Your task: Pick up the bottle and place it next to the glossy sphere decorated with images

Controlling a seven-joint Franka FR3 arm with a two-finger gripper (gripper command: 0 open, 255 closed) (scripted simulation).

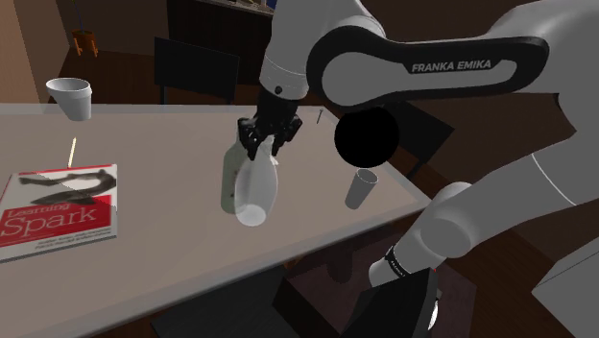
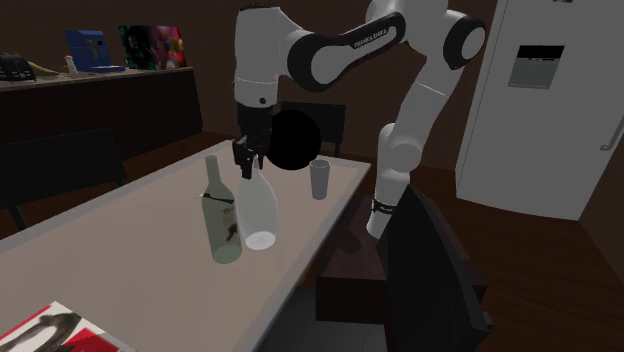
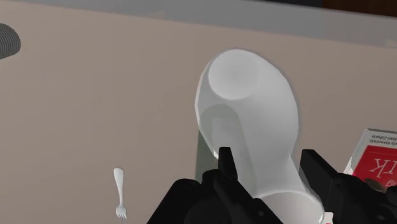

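At the shoulder view's left, the book [image 1: 58, 206] lies flat on the table [image 1: 144, 144], well away from the job. Next comes a greenish bottle [image 1: 229, 182], standing up just beside the white bottle [image 1: 253, 192]. The gripper [image 1: 266, 142] is clenched on the white bottle's neck, w/ the fat end hanging down & tipped a bit. So its long line runs from your hand down toward the table. Further right is the black ball [image 1: 366, 137], near the bottle but apart from it. A small grey cup [image 1: 361, 189] stands just beside the ball. Your next move, I think, is a short carry right to the ball. Watch the cup & keep the fat end off the greenish bottle.
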